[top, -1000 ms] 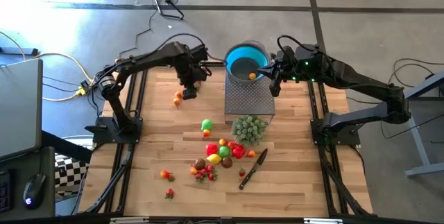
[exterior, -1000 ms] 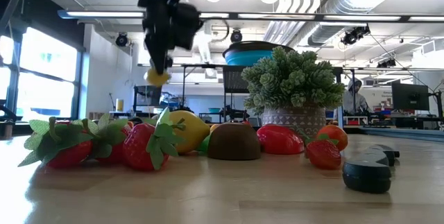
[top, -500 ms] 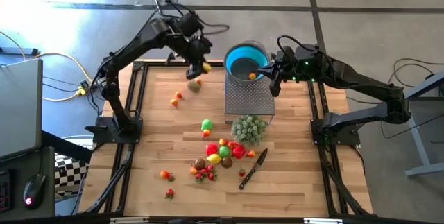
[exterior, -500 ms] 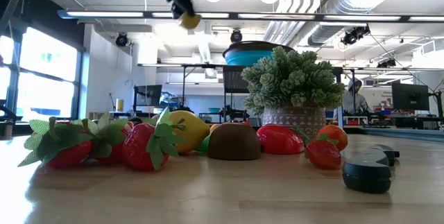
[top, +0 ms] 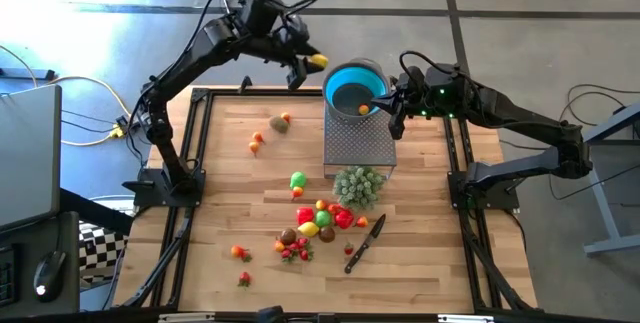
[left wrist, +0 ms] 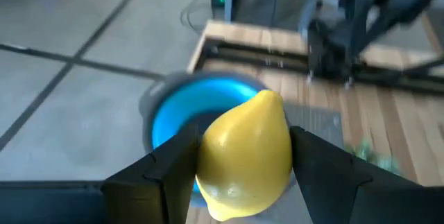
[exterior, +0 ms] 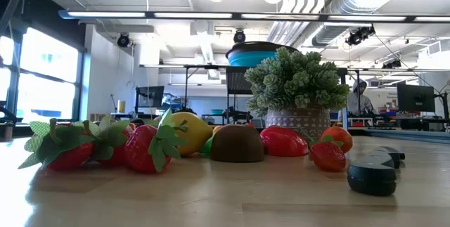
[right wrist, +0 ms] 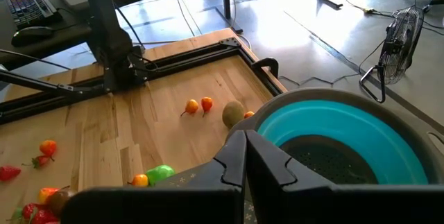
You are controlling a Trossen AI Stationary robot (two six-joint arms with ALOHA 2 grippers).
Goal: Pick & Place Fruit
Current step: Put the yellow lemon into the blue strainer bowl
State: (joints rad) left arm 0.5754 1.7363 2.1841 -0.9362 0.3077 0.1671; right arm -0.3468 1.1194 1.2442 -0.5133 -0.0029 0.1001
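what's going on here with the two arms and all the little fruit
The left gripper holds a yellow toy lemon in the air beside the round blue bowl, which sits on a perforated metal stand. The right gripper waits shut at the bowl's rim. One small orange fruit lies in the bowl; most of the small toy fruits lie on the wooden table.

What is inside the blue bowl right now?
One small orange fruit sits inside the blue bowl, near its right side. The right hand rests on that rim and may hide a little of the inside; the rest looks empty.
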